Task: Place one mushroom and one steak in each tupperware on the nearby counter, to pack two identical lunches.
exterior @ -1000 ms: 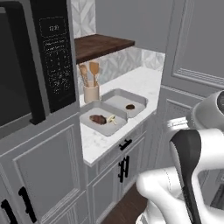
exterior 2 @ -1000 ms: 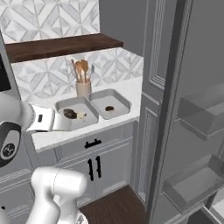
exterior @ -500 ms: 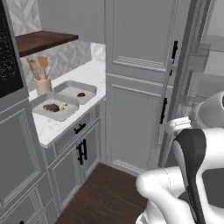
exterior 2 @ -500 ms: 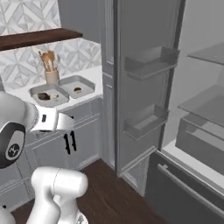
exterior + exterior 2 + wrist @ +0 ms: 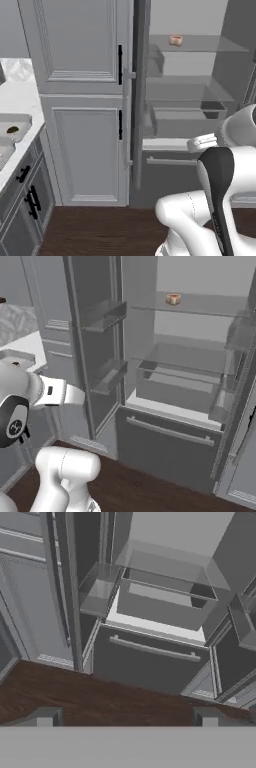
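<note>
No readable text, label, brand, number or sign appears in any of the three views.
</note>
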